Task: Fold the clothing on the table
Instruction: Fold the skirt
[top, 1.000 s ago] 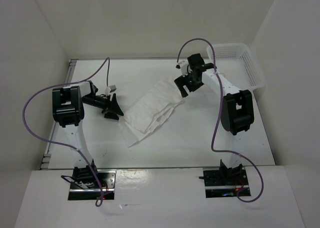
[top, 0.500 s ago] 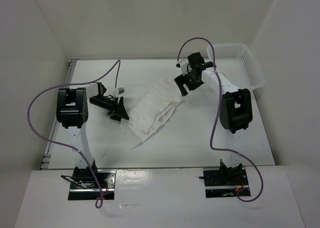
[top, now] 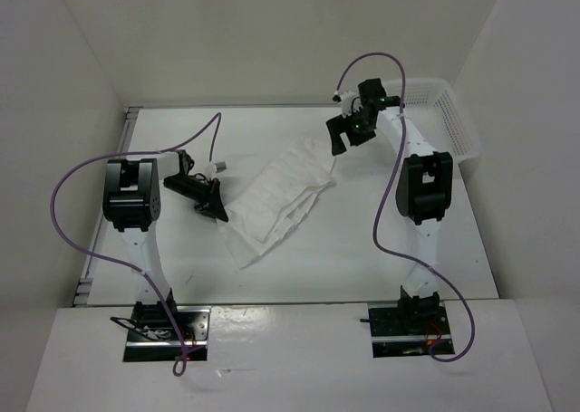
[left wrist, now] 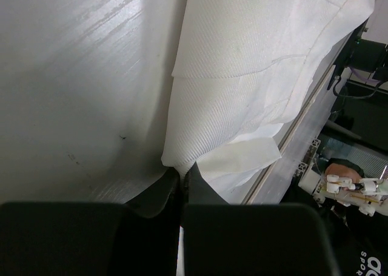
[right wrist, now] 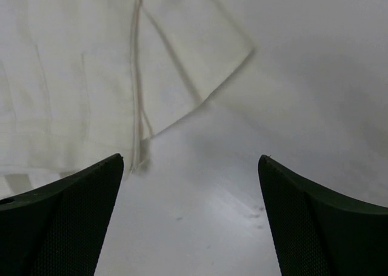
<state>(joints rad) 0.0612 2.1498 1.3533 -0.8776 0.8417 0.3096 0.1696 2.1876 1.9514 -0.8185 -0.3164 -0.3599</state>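
Note:
The clothing (top: 276,195) is a white ribbed garment, lying crumpled on a diagonal across the middle of the table (top: 362,249). My left gripper (top: 217,211) is at its left edge. In the left wrist view the left gripper (left wrist: 181,173) is shut on a pinched corner of the clothing (left wrist: 242,76). My right gripper (top: 337,146) hovers above the garment's far right corner. In the right wrist view the right gripper (right wrist: 191,167) stands open over bare table, with the hem of the clothing (right wrist: 73,76) just ahead and nothing between its fingers (right wrist: 73,209).
A white mesh basket (top: 449,113) stands at the far right corner of the table. White walls enclose the table on three sides. Purple cables loop from both arms. The table's metal edge rail (top: 109,204) runs along the left.
My left gripper slid right to the garment's left edge and shut on its corner. My right gripper pulled back toward the far right, still open.

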